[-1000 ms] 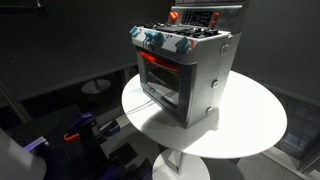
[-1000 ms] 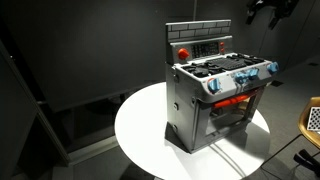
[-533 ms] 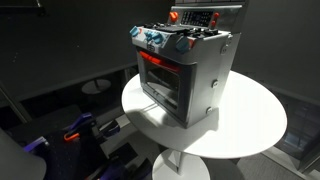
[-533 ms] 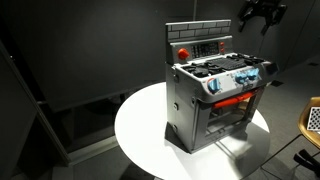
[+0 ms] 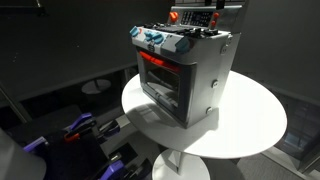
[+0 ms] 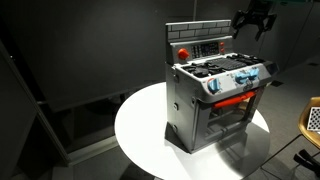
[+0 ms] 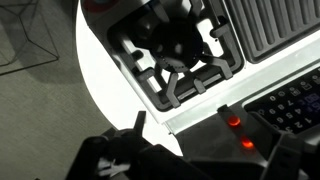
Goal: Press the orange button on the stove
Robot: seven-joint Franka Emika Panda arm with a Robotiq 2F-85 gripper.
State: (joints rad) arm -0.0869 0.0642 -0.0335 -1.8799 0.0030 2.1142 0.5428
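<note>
The silver-grey toy stove (image 5: 185, 70) stands on a round white table (image 5: 250, 125) and shows in both exterior views (image 6: 215, 95). Its raised back panel carries a round orange-red button (image 6: 183, 52) beside the black display. My gripper (image 6: 250, 20) hangs open and empty in the air, above and just beyond the back panel's far end, touching nothing. In the wrist view I look down on the black burner grates (image 7: 175, 50) and the dark back panel with two glowing orange-red spots (image 7: 232, 122). My dark fingers (image 7: 205, 160) frame the bottom edge.
The white table (image 6: 145, 130) has bare surface around the stove. Dark curtains surround the scene. Blue, red and dark equipment (image 5: 80, 130) sits on the floor below the table. A tan basket-like object (image 6: 312, 120) is at the frame edge.
My gripper has moved down and sideways toward the stove's back panel. The stove has not moved.
</note>
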